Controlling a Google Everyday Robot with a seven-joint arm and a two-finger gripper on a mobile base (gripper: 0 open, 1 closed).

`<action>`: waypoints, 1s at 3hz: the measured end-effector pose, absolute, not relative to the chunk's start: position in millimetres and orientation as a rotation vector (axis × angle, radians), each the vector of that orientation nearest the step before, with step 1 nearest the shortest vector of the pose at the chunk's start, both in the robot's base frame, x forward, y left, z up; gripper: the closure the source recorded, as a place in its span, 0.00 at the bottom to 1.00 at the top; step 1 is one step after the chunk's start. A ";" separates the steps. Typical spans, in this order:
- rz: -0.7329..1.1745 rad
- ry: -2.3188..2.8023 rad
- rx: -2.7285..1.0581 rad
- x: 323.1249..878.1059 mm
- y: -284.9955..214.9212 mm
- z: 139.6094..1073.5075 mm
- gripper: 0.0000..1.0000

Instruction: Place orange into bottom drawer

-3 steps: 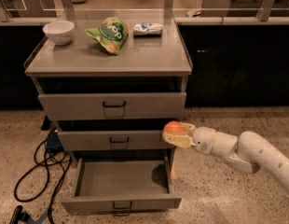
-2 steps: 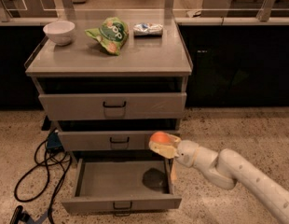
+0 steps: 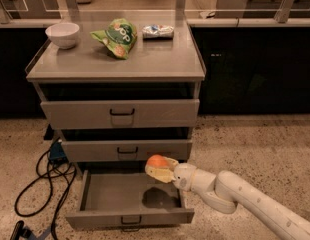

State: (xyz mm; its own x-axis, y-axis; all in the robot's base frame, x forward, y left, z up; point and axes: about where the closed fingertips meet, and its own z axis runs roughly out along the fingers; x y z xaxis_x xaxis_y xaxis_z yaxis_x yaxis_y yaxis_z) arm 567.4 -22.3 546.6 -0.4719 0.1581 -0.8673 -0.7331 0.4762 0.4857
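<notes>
The orange is held in my gripper, which is shut on it. The white arm reaches in from the lower right. The gripper hangs above the right half of the bottom drawer, which is pulled out and shows its grey floor and a black handle on its front. A dark shadow of the gripper lies on the drawer floor just below it. The two upper drawers are closed.
On the cabinet top stand a white bowl, a green snack bag and a small silver packet. Black cables lie on the floor left of the cabinet. Dark counters run behind.
The gripper with the orange has moved left and down, from beside the cabinet's right edge to over the open bottom drawer.
</notes>
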 end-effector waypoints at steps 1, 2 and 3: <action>1.124 1.766 -0.609 552.6 -5.0 544.4 1.00; 1.129 1.794 -0.645 556.2 33.3 514.5 1.00; 1.150 1.857 -0.580 563.1 65.8 475.5 1.00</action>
